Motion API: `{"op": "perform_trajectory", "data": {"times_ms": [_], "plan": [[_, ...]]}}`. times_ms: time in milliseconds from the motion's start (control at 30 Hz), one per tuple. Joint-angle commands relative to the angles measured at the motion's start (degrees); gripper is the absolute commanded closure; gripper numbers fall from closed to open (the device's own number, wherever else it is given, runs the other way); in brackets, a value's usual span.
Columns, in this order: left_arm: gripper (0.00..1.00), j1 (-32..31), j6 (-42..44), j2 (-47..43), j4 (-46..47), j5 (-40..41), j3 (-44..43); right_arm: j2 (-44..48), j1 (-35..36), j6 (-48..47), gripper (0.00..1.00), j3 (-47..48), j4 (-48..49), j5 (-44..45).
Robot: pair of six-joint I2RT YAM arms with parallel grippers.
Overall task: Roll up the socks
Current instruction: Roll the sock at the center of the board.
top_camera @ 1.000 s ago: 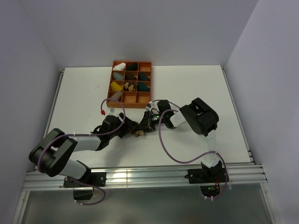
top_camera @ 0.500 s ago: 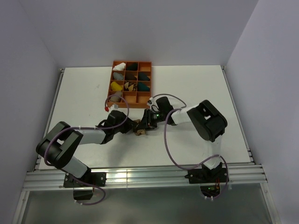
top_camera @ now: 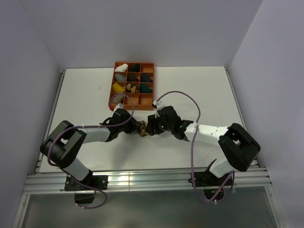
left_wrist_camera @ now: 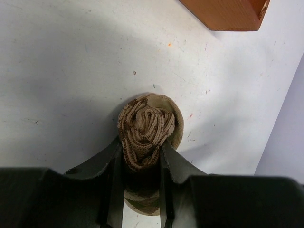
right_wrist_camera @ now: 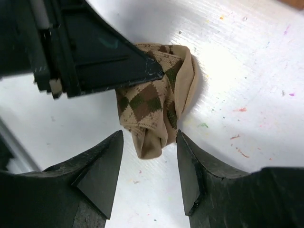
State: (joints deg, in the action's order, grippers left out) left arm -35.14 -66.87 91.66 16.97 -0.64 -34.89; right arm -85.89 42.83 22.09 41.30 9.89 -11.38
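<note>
The socks are rolled into one tan and dark-brown argyle bundle (top_camera: 142, 130) on the white table (top_camera: 199, 90), just below the orange tray. In the left wrist view the bundle (left_wrist_camera: 149, 128) shows its spiral end, pinched between my left gripper (left_wrist_camera: 137, 164) fingers. My left gripper (top_camera: 136, 128) comes from the left in the top view. In the right wrist view the bundle (right_wrist_camera: 154, 107) lies just ahead of my right gripper (right_wrist_camera: 149, 152), which is open and empty, its fingers either side of the bundle's near tip without touching. My right gripper (top_camera: 148, 129) comes from the right.
An orange divided tray (top_camera: 131, 103) stands behind the grippers, holding white, black, teal, yellow and grey sock bundles in several cells. Its corner shows in the left wrist view (left_wrist_camera: 228, 14). Purple cables loop over both arms.
The right arm has stretched out low across the table, its gripper still at the bundle. The left arm has shifted slightly right, its gripper staying on the bundle.
</note>
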Motion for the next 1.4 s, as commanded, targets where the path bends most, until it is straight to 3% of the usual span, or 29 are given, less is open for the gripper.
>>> {"op": "perform_trajectory", "data": {"times_ms": [0,167,400,800,1133,1267,1367], "plan": [[0.96,-0.4,3.1,2.3,-10.5,1.2,0.2,3.5,4.3,-8.0,0.44,-2.4,4.3,13.2],[0.96,-0.4,3.4,2.6,-11.1,1.2,-0.4,6.3,10.2,-11.6,0.44,-2.7,7.4,18.9],[0.96,-0.5,3.5,3.6,-11.3,0.3,-0.9,2.4,13.9,-14.4,0.44,0.4,8.3,22.0],[0.96,-0.6,3.7,3.3,-11.2,-0.2,-1.0,-7.1,16.5,-17.4,0.37,2.1,10.4,26.7],[0.96,-0.6,4.0,2.4,-10.6,-1.3,-0.7,-14.8,17.5,-15.8,0.37,7.0,3.7,29.3],[0.96,-0.6,4.3,2.0,-11.0,-1.6,-1.1,-18.4,17.6,-14.7,0.41,9.6,0.1,29.0],[0.94,-0.6,4.3,1.4,-11.4,-1.4,-1.1,-20.0,17.5,-13.9,0.51,10.3,-1.3,27.5]]}}
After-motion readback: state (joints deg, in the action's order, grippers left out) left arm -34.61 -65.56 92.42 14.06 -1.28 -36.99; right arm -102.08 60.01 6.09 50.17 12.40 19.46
